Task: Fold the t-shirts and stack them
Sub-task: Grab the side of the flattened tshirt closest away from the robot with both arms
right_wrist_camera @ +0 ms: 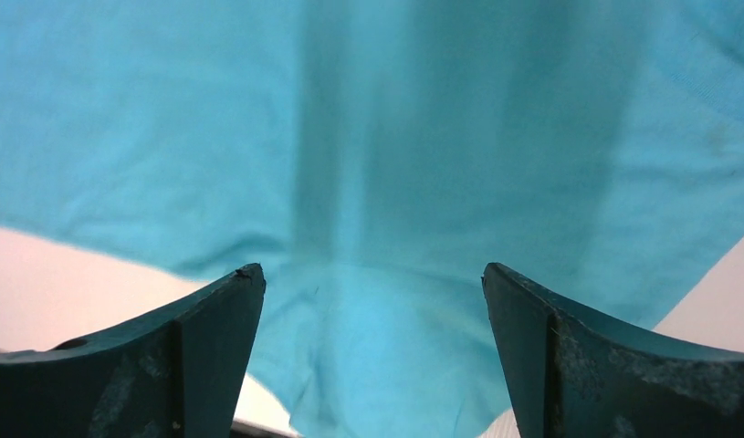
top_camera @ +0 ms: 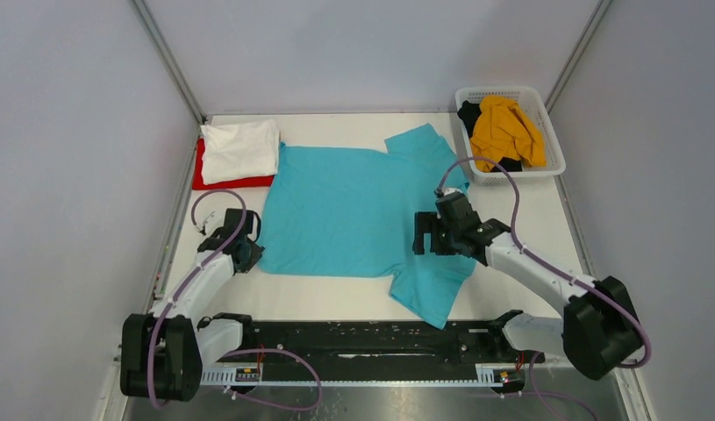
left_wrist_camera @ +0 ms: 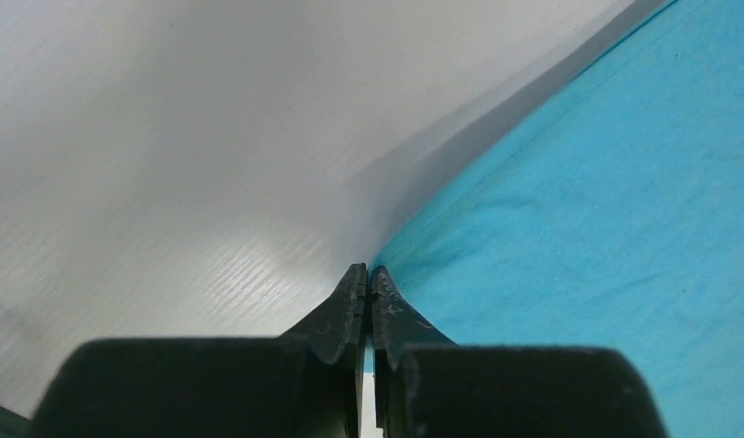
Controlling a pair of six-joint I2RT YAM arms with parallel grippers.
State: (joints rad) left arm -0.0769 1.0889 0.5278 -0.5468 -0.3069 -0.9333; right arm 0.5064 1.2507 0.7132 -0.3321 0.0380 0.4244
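A teal t-shirt (top_camera: pixel 353 210) lies spread flat on the white table, collar side to the right, one sleeve at the back and one at the front. My left gripper (top_camera: pixel 248 254) sits at its near left hem corner. In the left wrist view the jaws (left_wrist_camera: pixel 368 270) are pressed together at the cloth's edge (left_wrist_camera: pixel 605 210), with a sliver of teal between them. My right gripper (top_camera: pixel 426 235) is open just above the shirt by the front sleeve. In the right wrist view teal cloth (right_wrist_camera: pixel 395 137) fills the gap between its spread fingers (right_wrist_camera: pixel 372 274).
A folded white t-shirt (top_camera: pixel 241 149) lies on a folded red one (top_camera: pixel 215 180) at the back left. A white basket (top_camera: pixel 551 145) at the back right holds an orange shirt (top_camera: pixel 504 130) and a black garment (top_camera: pixel 469 114). Grey walls enclose the table.
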